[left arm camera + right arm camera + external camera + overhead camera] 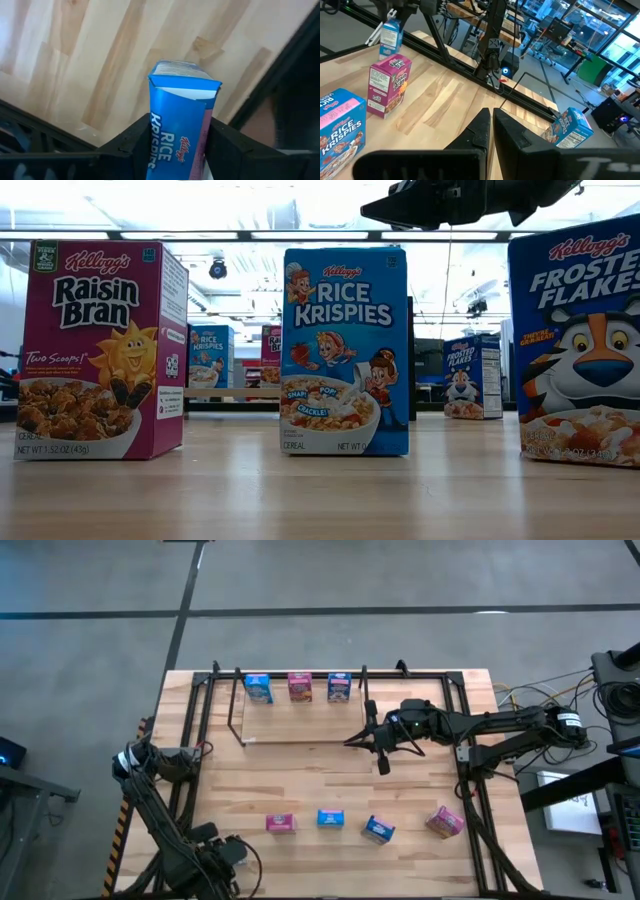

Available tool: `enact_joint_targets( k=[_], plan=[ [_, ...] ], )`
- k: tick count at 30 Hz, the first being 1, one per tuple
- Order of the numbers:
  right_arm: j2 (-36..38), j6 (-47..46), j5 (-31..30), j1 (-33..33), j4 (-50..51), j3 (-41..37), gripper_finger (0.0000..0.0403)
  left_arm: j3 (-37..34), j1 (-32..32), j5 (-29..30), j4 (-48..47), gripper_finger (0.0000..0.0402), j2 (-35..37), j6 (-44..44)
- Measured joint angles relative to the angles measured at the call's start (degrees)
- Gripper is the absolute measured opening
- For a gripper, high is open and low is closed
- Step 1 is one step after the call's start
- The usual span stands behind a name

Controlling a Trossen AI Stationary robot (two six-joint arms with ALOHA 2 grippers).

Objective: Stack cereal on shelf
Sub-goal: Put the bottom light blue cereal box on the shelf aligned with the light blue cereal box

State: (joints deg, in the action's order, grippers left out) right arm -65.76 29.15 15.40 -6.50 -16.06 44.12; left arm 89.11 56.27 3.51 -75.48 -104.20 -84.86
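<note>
Blue box: the Rice Krispies box (181,125) stands between the left gripper (180,150) fingers, clamped on its sides, long axis running straight out from them.
Place: low at the tabletop's (330,780) near-left corner.
Shelf (300,710): well apart, far side.
Right gripper (383,762): fingers together, mid-table, empty.

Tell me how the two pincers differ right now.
The left pincer grips a blue cardboard Rice Krispies box, while the right pincer is shut on nothing. The left pincer sits at the left corner of the pale wooden table, opposite the wooden shelf. The right pincer hangs mid-table, just in front of that shelf. Both are dark and two-fingered.
</note>
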Motion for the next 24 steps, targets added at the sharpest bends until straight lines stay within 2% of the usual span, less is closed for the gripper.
enact_joint_targets(
  k=[7, 12, 16, 21, 24],
  plan=[
    [0.0, 0.0, 0.0, 0.0, 0.0, 0.0, 0.0013, 5.2, 0.0, 0.0, -0.1, 0.014, 0.0, -1.7],
    [0.0, -0.2, 0.0, 0.0, 0.0, 0.0, 0.0013, 12.7, -1.0, 0.3, -2.5, 0.014, 0.0, -3.5],
    [0.0, -0.7, 0.0, 0.0, 0.1, 0.0, 0.0013, 19.5, -2.4, 4.0, -5.1, 0.014, 0.0, -3.6],
    [0.0, -1.1, 0.0, 0.0, 1.0, 0.0, 0.0013, 25.7, -5.8, 7.8, -12.9, 0.014, 0.0, 1.0],
    [0.0, -1.5, 0.0, 0.1, 1.1, 0.0, 0.0013, 26.6, -8.9, 9.5, -14.5, 0.014, 0.1, 10.2]
  ],
)
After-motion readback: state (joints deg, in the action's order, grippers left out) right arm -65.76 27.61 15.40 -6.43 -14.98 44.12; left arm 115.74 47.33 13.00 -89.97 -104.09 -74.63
